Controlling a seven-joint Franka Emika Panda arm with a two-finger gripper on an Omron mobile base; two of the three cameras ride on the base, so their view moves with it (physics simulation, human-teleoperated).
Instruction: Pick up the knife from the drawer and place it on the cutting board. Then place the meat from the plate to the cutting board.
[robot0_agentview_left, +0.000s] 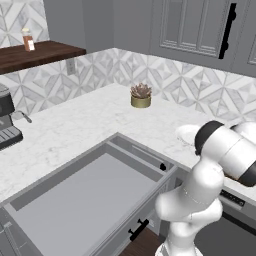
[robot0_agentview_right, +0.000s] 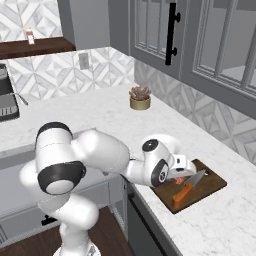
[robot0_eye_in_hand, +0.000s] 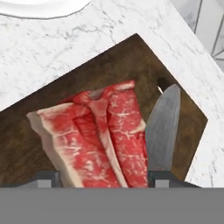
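While holding the meat (robot0_eye_in_hand: 100, 135) clamped in the claw (robot0_eye_in_hand: 103, 175) just above the cutting board (robot0_eye_in_hand: 118, 61), beside the knife (robot0_eye_in_hand: 164, 127) lying there, risked flopping it onto the blade or over the edge onto the counter (robot0_eye_in_hand: 65, 48) if released crooked.

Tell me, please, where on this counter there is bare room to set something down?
Bare marble lies between the potted plant and the open drawer, and right of the cutting board. The board is crowded: the meat, the knife and the claw.
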